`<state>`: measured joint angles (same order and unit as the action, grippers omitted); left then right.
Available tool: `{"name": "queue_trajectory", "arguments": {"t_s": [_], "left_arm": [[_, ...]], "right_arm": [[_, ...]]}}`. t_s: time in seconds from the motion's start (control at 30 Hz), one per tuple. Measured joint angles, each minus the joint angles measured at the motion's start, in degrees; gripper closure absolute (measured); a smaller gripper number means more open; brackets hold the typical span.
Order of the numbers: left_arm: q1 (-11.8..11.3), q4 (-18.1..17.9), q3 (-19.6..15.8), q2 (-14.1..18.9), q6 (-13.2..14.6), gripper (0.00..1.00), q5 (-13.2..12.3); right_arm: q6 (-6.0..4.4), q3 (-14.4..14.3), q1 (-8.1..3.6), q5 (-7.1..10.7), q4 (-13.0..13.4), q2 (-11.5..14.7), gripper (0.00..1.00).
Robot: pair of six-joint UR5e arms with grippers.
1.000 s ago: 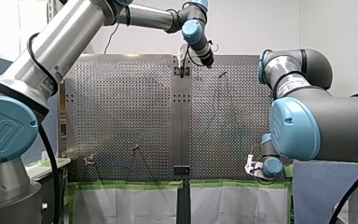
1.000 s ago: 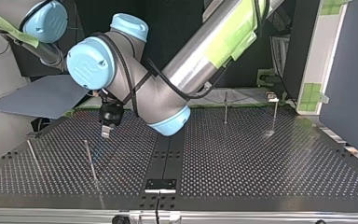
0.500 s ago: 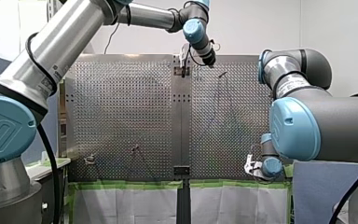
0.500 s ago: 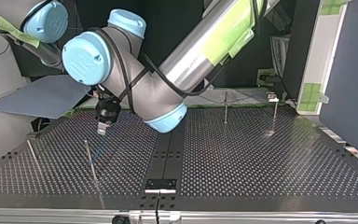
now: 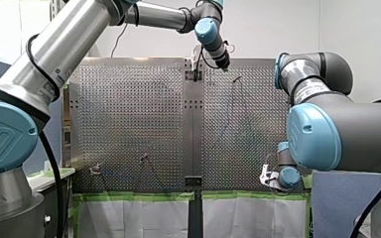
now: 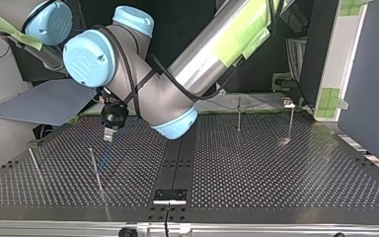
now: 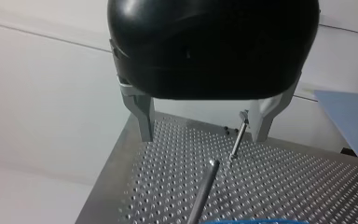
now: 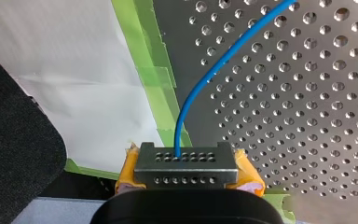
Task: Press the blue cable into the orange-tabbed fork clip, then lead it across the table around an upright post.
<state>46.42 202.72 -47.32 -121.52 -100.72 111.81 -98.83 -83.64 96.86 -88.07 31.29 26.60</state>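
My right gripper (image 8: 186, 173) has its yellow pads (image 8: 127, 176) shut on a perforated metal end block (image 8: 185, 163). The blue cable (image 8: 205, 79) rises out of that block and runs over the perforated table (image 8: 307, 116). In the front view this gripper (image 5: 267, 176) sits at the table's near right edge. My left gripper (image 7: 203, 137) is open, its metal fingers (image 7: 143, 116) wide apart with nothing between them. It hovers over the far end of the table (image 5: 224, 67), above two upright posts (image 7: 202, 192) (image 7: 237, 137). I cannot make out the orange-tabbed clip.
In the top view, two slim posts (image 6: 96, 170) (image 6: 34, 165) stand at the left, below my left gripper (image 6: 107, 133). Two more posts (image 6: 238, 113) (image 6: 291, 119) stand at the far right. A black bracket (image 6: 170, 195) sits at the near middle edge. Green tape (image 8: 156, 74) lines the table edge.
My left gripper has shifted slightly toward the top view's left, still open. The right arm has not moved.
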Motion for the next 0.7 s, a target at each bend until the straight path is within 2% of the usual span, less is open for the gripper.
{"name": "queue_trajectory", "arguments": {"t_s": [0.2, 0.4, 0.7], "left_arm": [[-0.22, 1.68, -0.01, 0.01, -3.17, 0.0, 3.37], [-0.41, 1.94, -0.01, 0.02, -4.74, 0.0, 6.58], [-0.28, 1.98, -0.01, 0.03, -5.09, 0.0, 7.48]], "right_arm": [[0.02, 0.0, 0.03, 0.0, -0.07, 0.0, 1.0], [-0.01, 0.0, 0.03, 0.0, -0.08, 0.0, 1.0], [-0.06, 0.0, 0.01, 0.0, -0.05, 0.0, 1.0]]}}
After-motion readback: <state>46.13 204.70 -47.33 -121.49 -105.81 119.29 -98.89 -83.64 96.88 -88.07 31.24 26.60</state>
